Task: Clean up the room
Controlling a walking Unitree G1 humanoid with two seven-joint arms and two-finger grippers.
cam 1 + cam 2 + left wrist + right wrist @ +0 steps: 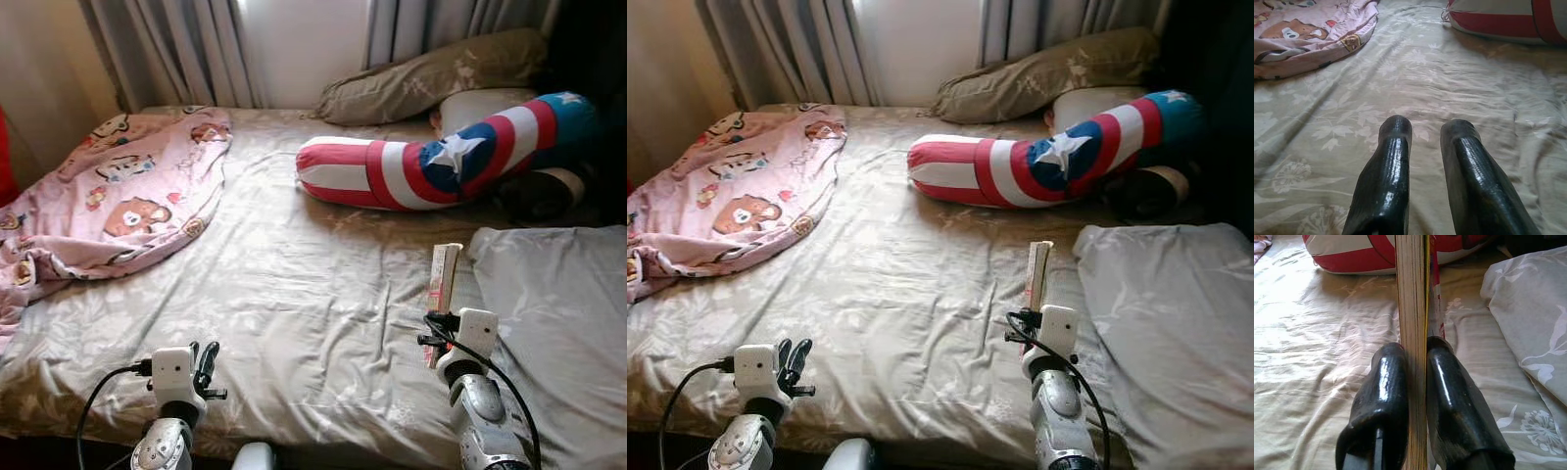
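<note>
A thin book point(446, 279) stands on edge above the beige bed sheet point(294, 294), right of centre. My right gripper point(1415, 350) is shut on its near end, and its page block point(1411, 293) runs straight out between the two black fingers. The book's far end points toward a red, white and blue star-patterned bolster point(441, 162). My left gripper point(206, 354) hovers low over the sheet near the bed's front edge. Its fingers point(1393, 147) stand slightly apart, open with nothing between them.
A crumpled pink cartoon-bear blanket point(118, 196) covers the bed's left side. A grey floral pillow point(558, 313) lies at the right, close to the book. An olive pillow point(431, 78) and a white one lie at the head, below the curtains point(186, 49).
</note>
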